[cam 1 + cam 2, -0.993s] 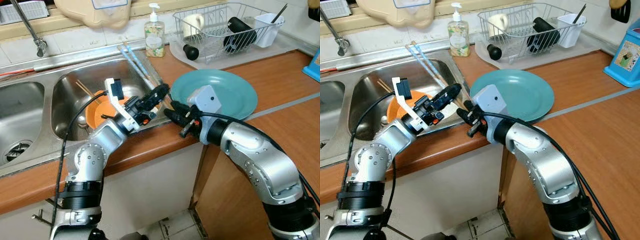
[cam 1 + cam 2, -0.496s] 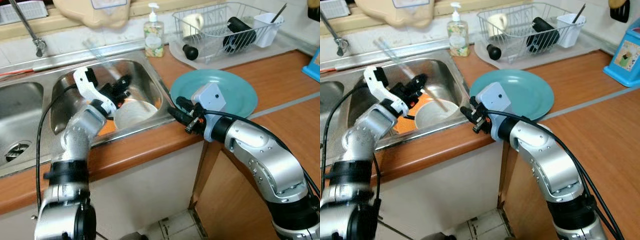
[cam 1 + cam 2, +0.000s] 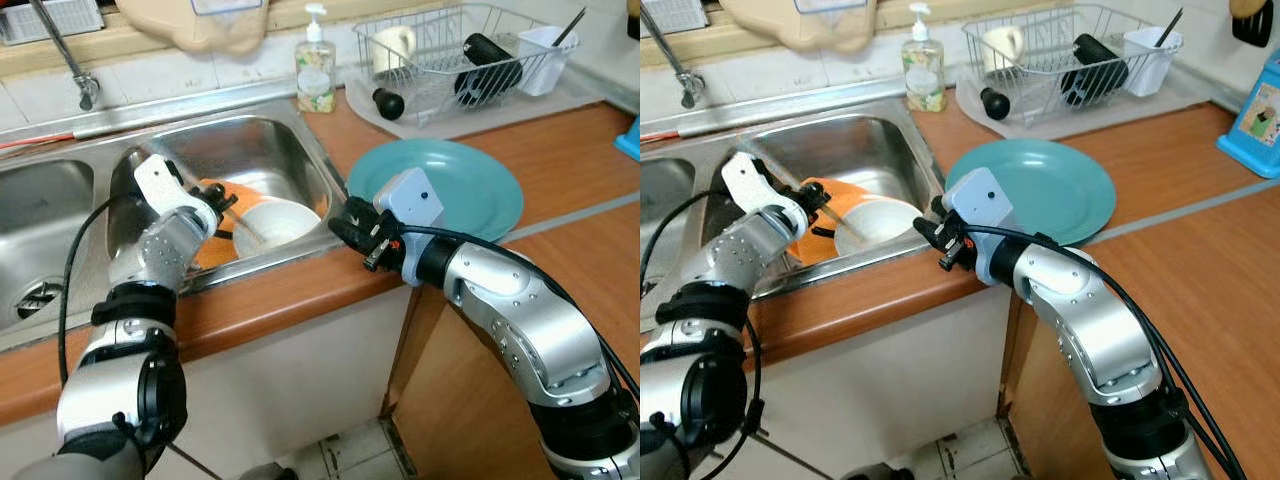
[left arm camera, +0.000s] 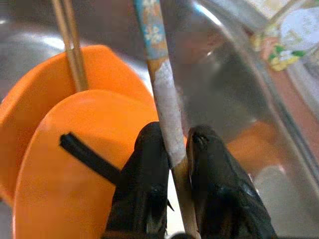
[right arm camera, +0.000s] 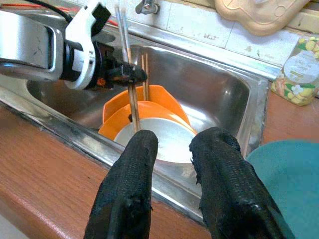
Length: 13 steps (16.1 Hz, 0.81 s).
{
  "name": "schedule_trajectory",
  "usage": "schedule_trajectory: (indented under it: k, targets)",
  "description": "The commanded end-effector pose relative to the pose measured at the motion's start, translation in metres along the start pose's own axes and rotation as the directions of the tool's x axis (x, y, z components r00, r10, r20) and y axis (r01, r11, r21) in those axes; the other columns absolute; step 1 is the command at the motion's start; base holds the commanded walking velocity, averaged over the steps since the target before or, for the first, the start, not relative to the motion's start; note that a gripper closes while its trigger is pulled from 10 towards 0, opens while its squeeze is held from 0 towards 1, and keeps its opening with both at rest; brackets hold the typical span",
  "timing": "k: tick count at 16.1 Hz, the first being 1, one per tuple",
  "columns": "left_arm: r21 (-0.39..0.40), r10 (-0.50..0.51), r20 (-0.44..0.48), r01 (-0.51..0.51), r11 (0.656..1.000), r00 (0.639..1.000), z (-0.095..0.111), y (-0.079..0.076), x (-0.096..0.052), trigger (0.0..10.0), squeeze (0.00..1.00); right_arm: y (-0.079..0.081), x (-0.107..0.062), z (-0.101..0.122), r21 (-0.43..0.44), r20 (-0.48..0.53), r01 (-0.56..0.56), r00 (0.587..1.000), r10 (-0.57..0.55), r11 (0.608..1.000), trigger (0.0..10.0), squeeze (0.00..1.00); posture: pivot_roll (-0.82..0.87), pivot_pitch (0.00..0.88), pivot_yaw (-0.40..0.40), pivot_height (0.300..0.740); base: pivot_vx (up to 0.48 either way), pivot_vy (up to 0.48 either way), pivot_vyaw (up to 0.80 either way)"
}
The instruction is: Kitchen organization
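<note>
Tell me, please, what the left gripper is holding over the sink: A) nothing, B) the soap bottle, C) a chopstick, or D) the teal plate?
C: the left gripper is shut on a chopstick above the orange bowls in the sink.

Bowls [image 3: 262,222] in sink [image 3: 300,150], plate [image 3: 470,185] rightward.

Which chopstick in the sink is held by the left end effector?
The blue-patterned chopstick, pinched by the left end effector. The plain pair leans free on the orange bowl.
</note>
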<state>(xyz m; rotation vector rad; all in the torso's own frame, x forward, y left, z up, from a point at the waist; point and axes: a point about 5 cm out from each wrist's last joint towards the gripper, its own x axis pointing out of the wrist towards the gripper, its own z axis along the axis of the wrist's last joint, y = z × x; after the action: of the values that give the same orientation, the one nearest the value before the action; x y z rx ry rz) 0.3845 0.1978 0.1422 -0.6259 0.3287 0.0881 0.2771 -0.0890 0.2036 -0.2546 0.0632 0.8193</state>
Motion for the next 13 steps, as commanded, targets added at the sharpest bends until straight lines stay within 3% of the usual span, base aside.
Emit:
schedule_trajectory:
  k: [1,6,13]
  targets:
    - [0.011,0.031,0.012,-0.031,0.999,0.999,0.006,0.001,0.002,10.0,1.0,0.002,0.002,0.004,-0.006,0.016,-0.015,1.0,0.015,1.0,10.0,0.0,-0.13,0.0,0.122,0.74,0.0,0.0,0.0]
    - [0.042,0.074,-0.026,-0.073,0.996,0.997,-0.002,0.007,0.004,10.0,1.0,0.002,0.004,0.005,-0.012,0.021,-0.027,0.999,0.027,1.0,10.0,0.0,-0.13,0.0,0.115,0.74,0.0,0.0,0.0]
    - [0.109,0.074,-0.064,-0.067,0.992,0.995,-0.005,0.012,0.004,10.0,1.0,-0.016,0.005,0.011,0.019,0.056,0.107,0.993,-0.108,0.994,10.0,0.0,-0.13,0.0,0.114,0.74,0.0,0.0,0.0]
